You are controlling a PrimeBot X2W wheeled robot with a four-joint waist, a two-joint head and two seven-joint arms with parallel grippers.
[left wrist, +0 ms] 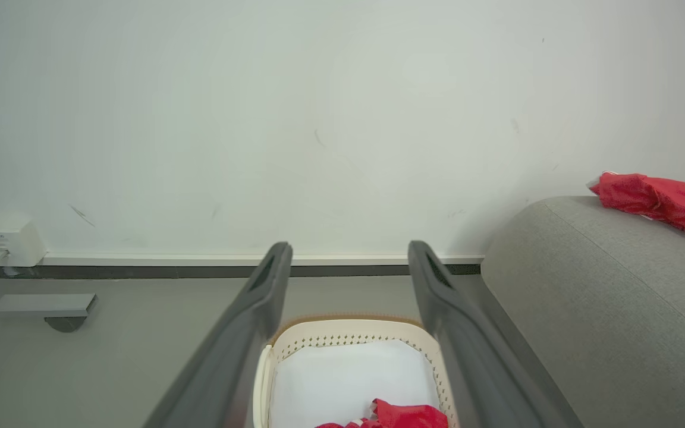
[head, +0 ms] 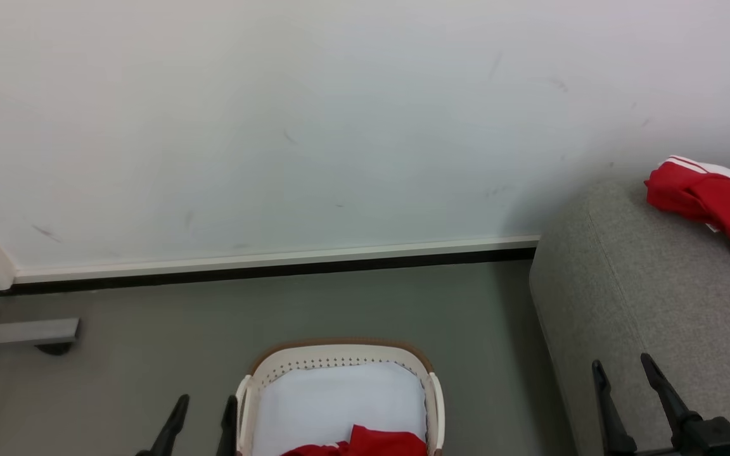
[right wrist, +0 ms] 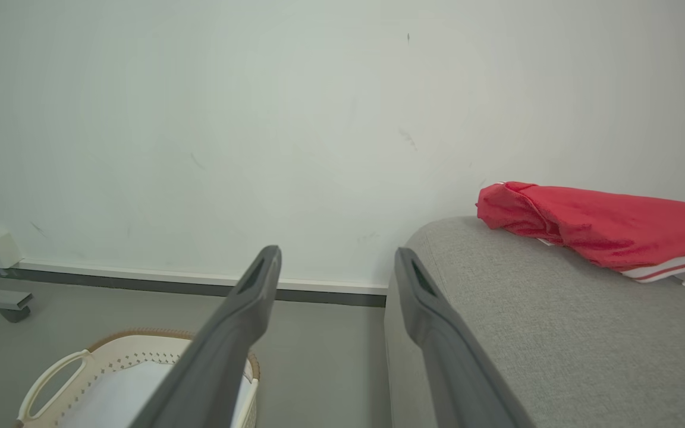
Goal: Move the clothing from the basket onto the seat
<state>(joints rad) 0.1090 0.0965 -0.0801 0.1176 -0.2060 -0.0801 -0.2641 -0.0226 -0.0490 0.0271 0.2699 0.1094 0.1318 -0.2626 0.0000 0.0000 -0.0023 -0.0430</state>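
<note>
Clothing point(left wrist: 405, 416) in basket point(left wrist: 348, 327) ahead of wide left tool point(left wrist: 349, 246); right wrist view adds striped piece point(right wrist: 592, 226) on seat point(right wrist: 527, 333), right tool point(right wrist: 336, 251) wide.

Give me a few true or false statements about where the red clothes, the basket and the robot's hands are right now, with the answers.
1. A red garment lies on the seat. True.
2. The basket is empty. False: red clothing is in it.
3. The left hand and right hand are open, holding nothing. True.
4. The basket stands on the seat. False: it stands on the floor beside it.
</note>
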